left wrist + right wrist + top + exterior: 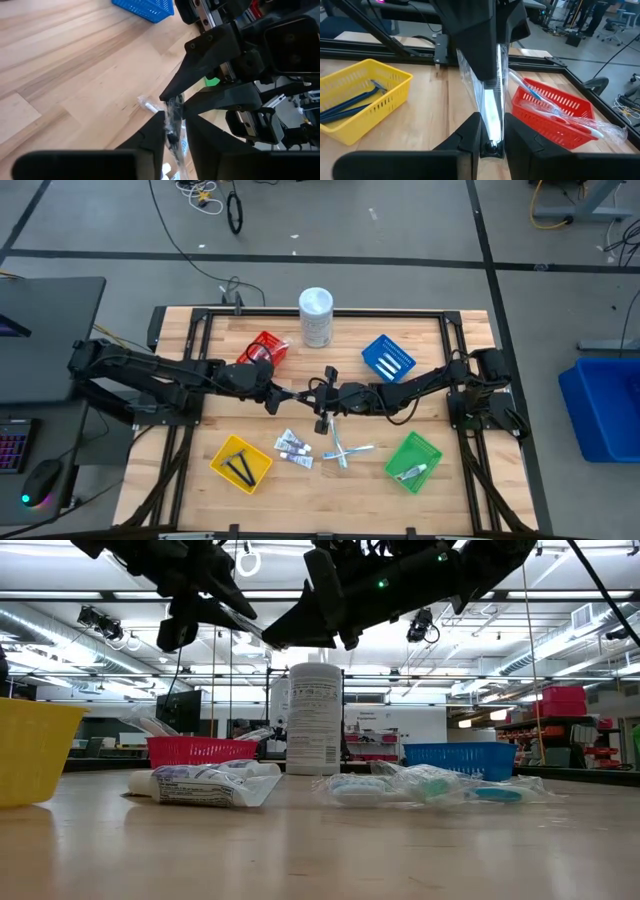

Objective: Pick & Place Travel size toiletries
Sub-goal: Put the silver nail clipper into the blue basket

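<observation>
Above the table (200, 490) centre, the left tool (285, 396) and right tool (327, 394) both pinch one clear-wrapped toothbrush (492, 107); other toiletries (315, 448) lie toward 6 o'clock.

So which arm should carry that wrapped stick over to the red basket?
Left. Left gripper and right gripper both pinch the wrapped stick mid-table; the red basket sits on the left arm's side.

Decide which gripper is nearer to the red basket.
Left. The left gripper hangs just beside the red basket, toward the table's middle. The right gripper meets it there over the same clear packet, a little farther from the basket.
</observation>
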Robot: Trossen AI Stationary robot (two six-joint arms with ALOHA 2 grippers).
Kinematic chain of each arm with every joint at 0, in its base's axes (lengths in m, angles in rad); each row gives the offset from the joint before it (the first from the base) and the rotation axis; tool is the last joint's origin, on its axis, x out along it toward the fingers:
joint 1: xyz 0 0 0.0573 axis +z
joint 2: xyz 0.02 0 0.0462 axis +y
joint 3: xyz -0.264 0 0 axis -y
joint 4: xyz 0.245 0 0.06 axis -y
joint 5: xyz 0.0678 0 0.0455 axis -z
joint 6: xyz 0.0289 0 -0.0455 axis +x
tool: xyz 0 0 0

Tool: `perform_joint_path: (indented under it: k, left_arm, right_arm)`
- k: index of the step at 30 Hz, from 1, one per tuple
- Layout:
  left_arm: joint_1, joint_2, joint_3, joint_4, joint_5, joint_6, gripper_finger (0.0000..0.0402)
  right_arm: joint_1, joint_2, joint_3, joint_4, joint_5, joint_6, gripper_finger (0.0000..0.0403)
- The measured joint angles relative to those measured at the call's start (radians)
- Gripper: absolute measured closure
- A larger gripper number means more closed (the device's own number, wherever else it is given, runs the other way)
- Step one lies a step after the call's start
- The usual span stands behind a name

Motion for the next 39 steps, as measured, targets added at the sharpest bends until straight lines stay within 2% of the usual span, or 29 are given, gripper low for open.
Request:
perform_joint_path:
  k: [10,21,25,32,39]
  left_arm:
    - [0.000,0.000,0.000,-0.005,0.005,0.010,0.0380]
    - [0.000,0.000,0.001,-0.010,0.004,0.030,0.0384]
    - [0.000,0.000,0.001,-0.018,0.004,0.055,0.0385]
    - [-0.001,0.000,0.001,-0.027,0.008,0.069,0.0383]
    - [0.011,0.000,0.000,-0.090,0.000,0.074,0.0384]
  right_arm:
    - [-0.001,0.001,0.000,-0.001,0.002,-0.006,0.0332]
    - [-0.001,0.001,0.000,-0.001,0.003,-0.003,0.0328]
    - [-0.001,0.001,0.000,-0.001,0.002,-0.003,0.0302]
    - [-0.002,-0.002,0.000,0.006,0.008,-0.007,0.0226]
    - [-0.002,-0.079,0.000,-0.002,0.008,-0.008,0.0177]
